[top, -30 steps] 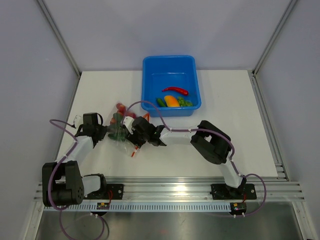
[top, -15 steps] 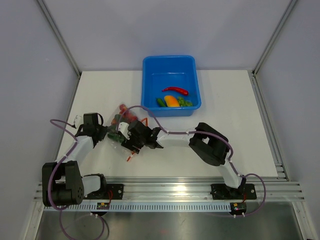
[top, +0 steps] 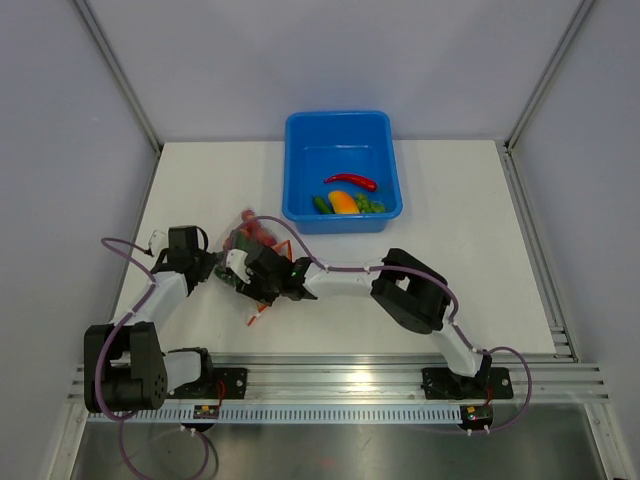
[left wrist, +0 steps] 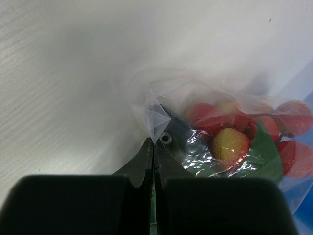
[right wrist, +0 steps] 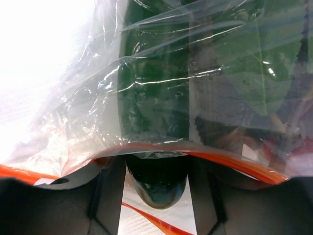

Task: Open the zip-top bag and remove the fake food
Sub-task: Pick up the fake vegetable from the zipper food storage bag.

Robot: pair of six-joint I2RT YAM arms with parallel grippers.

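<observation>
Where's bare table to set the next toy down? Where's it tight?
Free: table right of the blue tub, out to the right rail; far-left corner beside the tub. Tight: centre-left, where left claw and right claw meet at the zip-top bag.

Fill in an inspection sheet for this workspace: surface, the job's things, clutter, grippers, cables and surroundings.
Surface: white table, no spills seen.
Job's things: zip-top bag lies between the arms, with red and yellow toy strawberries and a green leaf inside; red chili, orange pepper and green vegetables lie in the blue tub.
Clutter: nothing seen.
Grippers: left gripper shut on the bag's corner; right gripper fingers apart under the orange zip strip, either side of a dark green piece; grip unclear.
Cables: purple cables loop along both arms.
Surroundings: pale walls; metal rail at the near edge.
</observation>
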